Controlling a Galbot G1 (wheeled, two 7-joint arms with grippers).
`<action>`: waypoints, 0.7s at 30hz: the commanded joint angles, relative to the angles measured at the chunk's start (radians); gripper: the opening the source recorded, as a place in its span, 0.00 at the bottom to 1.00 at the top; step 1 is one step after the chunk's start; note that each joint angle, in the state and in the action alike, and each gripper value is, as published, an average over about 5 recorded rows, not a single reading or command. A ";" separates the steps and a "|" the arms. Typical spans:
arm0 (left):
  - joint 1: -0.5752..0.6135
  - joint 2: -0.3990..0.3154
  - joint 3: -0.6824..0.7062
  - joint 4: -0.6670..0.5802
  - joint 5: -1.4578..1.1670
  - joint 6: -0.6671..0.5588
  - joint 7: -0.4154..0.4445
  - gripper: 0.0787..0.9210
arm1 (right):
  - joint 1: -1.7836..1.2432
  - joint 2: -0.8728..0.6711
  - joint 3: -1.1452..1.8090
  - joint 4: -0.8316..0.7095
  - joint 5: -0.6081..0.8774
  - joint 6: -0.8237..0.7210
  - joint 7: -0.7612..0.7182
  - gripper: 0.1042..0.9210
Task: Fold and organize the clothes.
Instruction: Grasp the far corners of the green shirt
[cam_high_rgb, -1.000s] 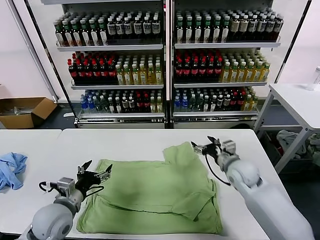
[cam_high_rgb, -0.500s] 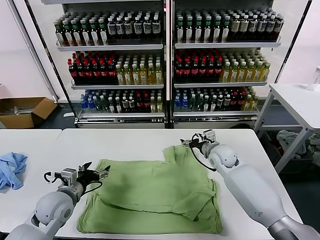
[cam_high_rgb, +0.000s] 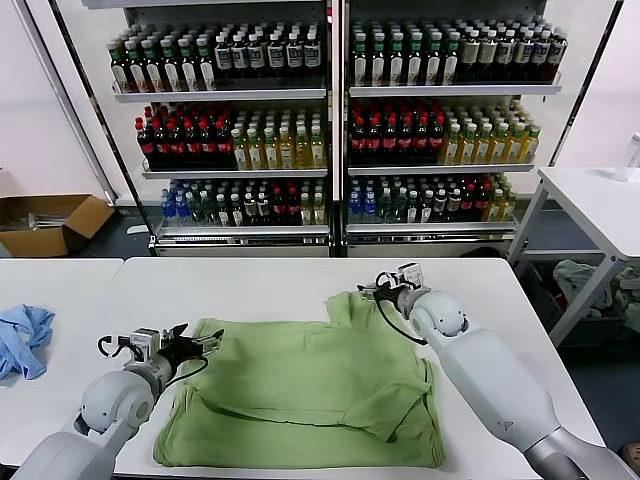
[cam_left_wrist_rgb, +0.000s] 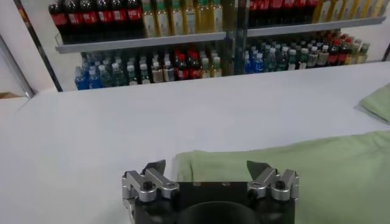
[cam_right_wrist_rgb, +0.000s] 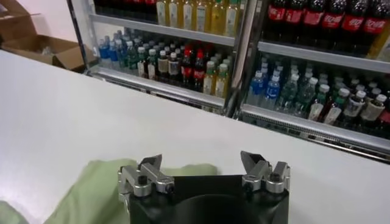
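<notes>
The light green shirt lies partly folded on the white table, back side up; its collar, buttons and logo are hidden. My left gripper is open and empty at the shirt's far left corner, just above the cloth, which shows in the left wrist view. My right gripper is open and empty over the shirt's far right sleeve. The sleeve's green edge shows in the right wrist view.
A light blue cloth lies at the table's left edge. Shelves of bottles stand behind the table. A second white table stands at the right, and a cardboard box sits on the floor at the left.
My right gripper has moved left and farther from me, from beside the sleeve to over it. My left gripper has shifted slightly along the shirt's far left corner. Both stay open.
</notes>
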 joint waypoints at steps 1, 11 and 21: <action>-0.098 -0.015 0.026 0.130 -0.021 0.010 0.017 0.88 | -0.015 0.009 -0.001 -0.014 -0.010 -0.004 -0.004 0.88; -0.109 -0.023 0.022 0.188 -0.028 0.009 0.058 0.87 | -0.038 0.010 0.003 -0.009 -0.020 -0.004 -0.007 0.87; -0.080 -0.024 0.030 0.173 0.004 0.009 0.103 0.56 | -0.053 0.004 0.003 0.009 -0.029 -0.004 -0.011 0.55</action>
